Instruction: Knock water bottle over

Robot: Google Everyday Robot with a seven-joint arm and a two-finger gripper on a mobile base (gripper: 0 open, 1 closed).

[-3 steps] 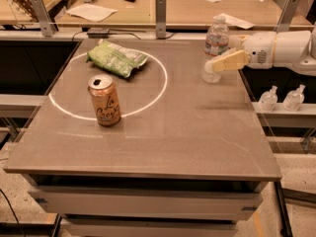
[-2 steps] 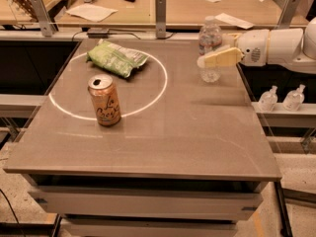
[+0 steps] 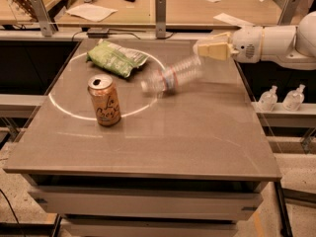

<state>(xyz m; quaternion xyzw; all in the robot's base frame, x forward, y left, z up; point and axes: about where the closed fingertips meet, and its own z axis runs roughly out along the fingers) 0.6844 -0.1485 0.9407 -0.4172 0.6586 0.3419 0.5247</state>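
Note:
The water bottle, clear ribbed plastic with a pale label band, lies tipped over near the middle of the grey table. Its cap end points left toward the orange can, and it looks blurred by motion. My gripper, with tan fingers on a white arm, hovers at the table's back right. It is just above and to the right of the bottle's base and is not touching it.
An orange drink can stands upright at the left, on a white circle line. A green chip bag lies behind it. Two small clear pump bottles stand on a ledge off the table's right edge. A cluttered desk lies behind.
The bottle stood upright at the back right beside my gripper. It has fallen to the left and now lies on its side near the table's middle. My gripper has swept left.

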